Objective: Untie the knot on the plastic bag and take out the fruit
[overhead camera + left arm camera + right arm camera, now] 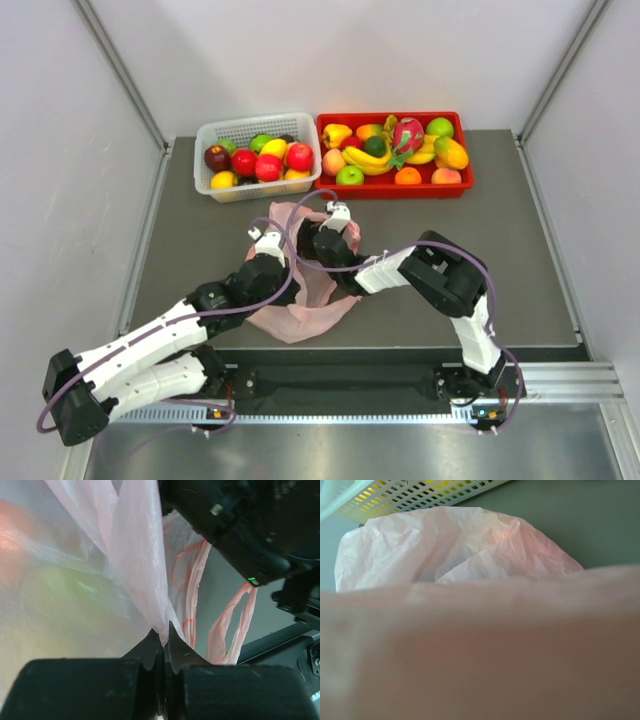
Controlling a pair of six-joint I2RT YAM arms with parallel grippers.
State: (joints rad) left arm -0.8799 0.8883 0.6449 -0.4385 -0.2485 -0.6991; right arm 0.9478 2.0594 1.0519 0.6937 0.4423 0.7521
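The pink plastic bag [300, 318] lies crumpled on the grey table between both grippers. My left gripper [280, 240] is at its left side. In the left wrist view it [164, 636] is shut on a thin fold of the bag [135, 555], and two loose handle strips [235, 625] hang to the right. My right gripper [322, 232] is at the bag's top. In the right wrist view the bag [455, 545] fills the frame and blurred plastic hides the fingers. The knot does not show. The fruit inside is hidden, apart from faint orange and green tints through the plastic.
A white basket [258, 155] of toy fruit stands at the back left and shows in the right wrist view [395, 495]. A red tray [395, 150] of fruit stands at the back right. The right arm [240, 525] is close beside the left gripper.
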